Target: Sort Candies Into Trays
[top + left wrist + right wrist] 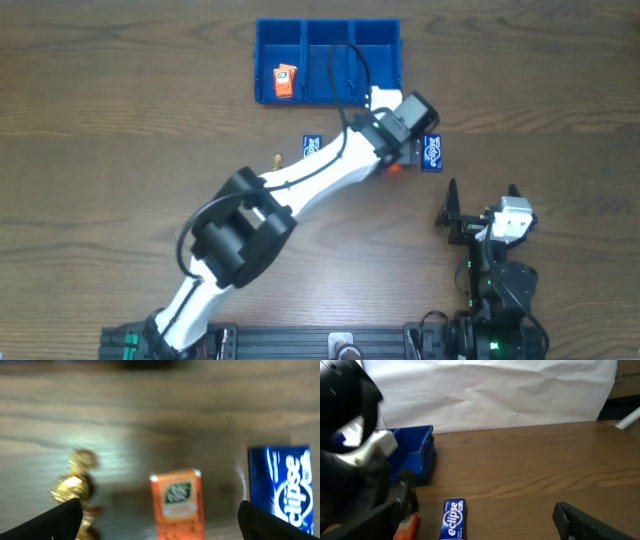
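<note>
The blue three-compartment tray point(328, 92) stands at the back, with an orange candy box point(286, 82) in its left compartment. My left gripper point(160, 527) hangs open just in front of the tray. A second orange candy box point(177, 502) lies on the table between its fingers point(65, 517). A gold-wrapped candy point(75, 485) lies to one side of that box and a blue gum pack point(280, 490) to the other. My right gripper point(480, 203) stands open at the right, near its base, holding nothing. The blue gum pack point(453, 519) lies ahead of it.
Another blue gum pack point(311, 148) and a small gold candy point(277, 158) lie left of the left arm point(300, 185), which crosses the table's middle. White sheeting point(490, 395) hangs behind the table. Bare wood lies at far left and right.
</note>
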Controlling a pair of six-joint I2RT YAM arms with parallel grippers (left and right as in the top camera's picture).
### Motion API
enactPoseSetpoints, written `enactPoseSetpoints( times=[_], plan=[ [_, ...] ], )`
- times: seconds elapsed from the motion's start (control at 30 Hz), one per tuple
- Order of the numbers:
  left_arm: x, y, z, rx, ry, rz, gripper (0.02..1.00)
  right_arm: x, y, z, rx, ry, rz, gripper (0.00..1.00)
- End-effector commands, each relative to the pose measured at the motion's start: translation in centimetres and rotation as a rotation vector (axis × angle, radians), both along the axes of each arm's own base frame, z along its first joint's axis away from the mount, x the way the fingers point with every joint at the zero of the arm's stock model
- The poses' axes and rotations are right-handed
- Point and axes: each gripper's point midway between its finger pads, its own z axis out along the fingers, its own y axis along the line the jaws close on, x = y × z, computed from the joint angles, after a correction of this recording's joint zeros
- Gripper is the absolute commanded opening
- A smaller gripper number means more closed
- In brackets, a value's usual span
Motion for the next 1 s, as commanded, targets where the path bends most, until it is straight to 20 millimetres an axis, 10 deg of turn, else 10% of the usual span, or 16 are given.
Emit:
enactPoseSetpoints(
  times=[0.03,0.83,1.0],
  plan=[
    [-0.1,-1.7,-0.2,-0.013,-0.019,0.005,0.985,0.0,0.1,0.0,-0.012,-0.001,0.007,1.0],
    [-0.4,-1.6,-4.1,0.025,0.037,0.04,0.818,0.0,0.1,0.0,-0.012,-0.001,0.007,1.0],
    [-0.4,-1.6,-4.5,0.022,0.051,0.038,0.638,0.0,0.1,0.0,-0.012,-0.001,0.007,1.0]
  ],
)
